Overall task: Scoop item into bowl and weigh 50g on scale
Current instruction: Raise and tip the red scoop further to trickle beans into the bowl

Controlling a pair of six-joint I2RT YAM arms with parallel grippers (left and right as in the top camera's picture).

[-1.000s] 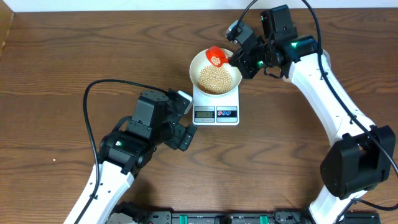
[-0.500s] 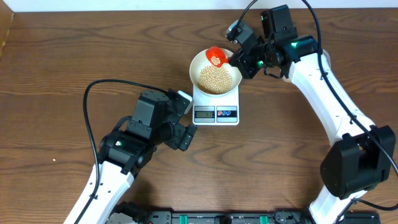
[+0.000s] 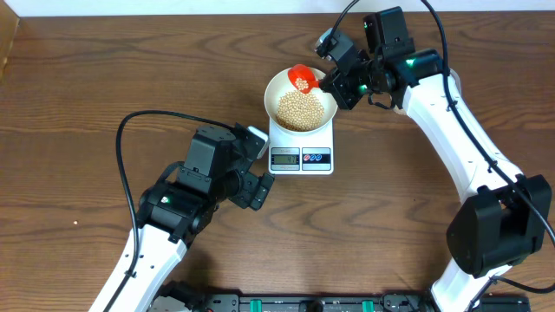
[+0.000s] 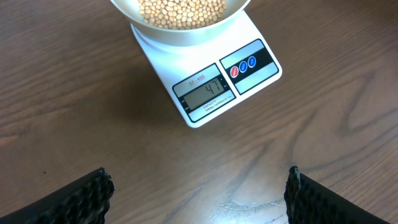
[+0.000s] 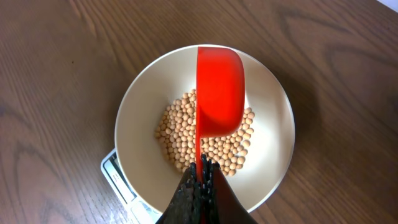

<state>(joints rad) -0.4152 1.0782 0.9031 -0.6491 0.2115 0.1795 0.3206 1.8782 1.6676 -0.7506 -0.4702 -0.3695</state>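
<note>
One scale point(image 3: 302, 149), one bowl point(image 3: 271, 95), one red scoop point(image 3: 301, 79) and two arms are on view; the beans point(image 3: 300, 109) are too many to count. The scale sits on the bench point(image 3: 87, 104) near its back edge. The bowl stands on the scale's platform, and the beans lie heaped in its middle. A few more beans show inside the scoop.

The right end effector point(image 3: 333, 83) is pressed together on the scoop's thin handle. It sits just beside the bowl's right rim and holds the scoop over the back part of the bowl, above the heap. In the right wrist view the scoop point(image 5: 219, 90) reaches out from the fingertips point(image 5: 212, 180) across the beans point(image 5: 180, 134), apart from them.

The left end effector point(image 3: 257, 189) is spread wide and grips nothing. It hangs over bare bench, in front of the scale and to its left, well apart from the bowl. In its wrist view both fingers point(image 4: 81, 198) frame empty wood, and the scale's display point(image 4: 208, 91) reads 47, beside three round buttons point(image 4: 243, 66).
</note>
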